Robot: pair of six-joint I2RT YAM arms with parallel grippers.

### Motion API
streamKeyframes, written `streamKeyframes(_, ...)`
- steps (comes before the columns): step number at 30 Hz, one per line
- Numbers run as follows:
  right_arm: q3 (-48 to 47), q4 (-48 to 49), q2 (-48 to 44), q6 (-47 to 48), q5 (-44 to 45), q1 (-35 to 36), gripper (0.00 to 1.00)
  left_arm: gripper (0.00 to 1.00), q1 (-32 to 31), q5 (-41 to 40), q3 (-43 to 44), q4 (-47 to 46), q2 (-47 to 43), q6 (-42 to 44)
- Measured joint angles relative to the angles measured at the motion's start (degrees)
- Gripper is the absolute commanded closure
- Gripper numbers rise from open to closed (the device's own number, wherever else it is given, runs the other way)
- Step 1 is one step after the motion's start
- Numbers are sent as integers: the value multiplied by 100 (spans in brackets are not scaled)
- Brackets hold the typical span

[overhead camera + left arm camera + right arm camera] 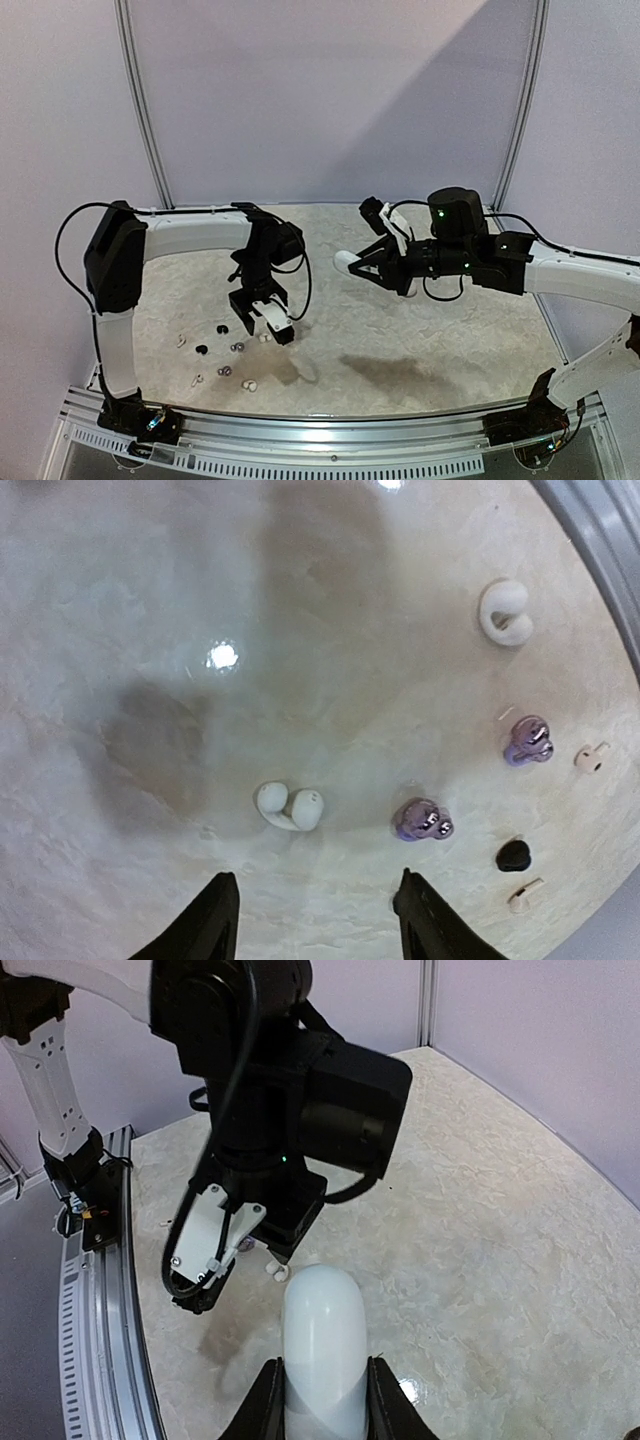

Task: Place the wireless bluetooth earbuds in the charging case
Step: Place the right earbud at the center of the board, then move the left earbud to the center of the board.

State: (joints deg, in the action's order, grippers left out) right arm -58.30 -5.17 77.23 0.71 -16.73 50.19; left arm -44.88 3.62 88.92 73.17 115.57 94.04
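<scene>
White charging case [322, 1330] sits clenched in the right claw [322, 1385]. Left claw [315, 885] hangs released over a white earbud [290, 807] on the tabletop [150, 600], lavender earbud [422, 820] just beside

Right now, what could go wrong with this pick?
The left gripper hangs open above the white earbud; the small rounded bud could squirt out as the jaws close. The lavender earbud lies near one finger and may get knocked. The white case in the right gripper shows no opening.
</scene>
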Motion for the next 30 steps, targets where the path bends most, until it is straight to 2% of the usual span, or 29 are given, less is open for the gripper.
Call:
streamKeyframes(5,-24,-4,59,-2,-61,0,94,50,129,345,-424,85,-743,-431)
streamKeyframes(10,-24,0,70,-4,-138,0,94,65,216,793,-1823,92,-1462,-699)
streamKeyframes(14,-26,2,109,-96,-210,0,94,69,118,1025,-2634,-42,-1495,-876)
streamKeyframes(21,-7,63,125,-398,-236,0,94,74,-103,1390,-2938,-925,-1624,-1521)
streamKeyframes(26,232,133,-13,-560,-208,0,94,77,-385,1228,-3383,-1633,-1622,-1921)
streamKeyframes(30,387,125,-192,-614,-179,0,94,79,-498,1134,-3392,-1801,-1622,-2133)
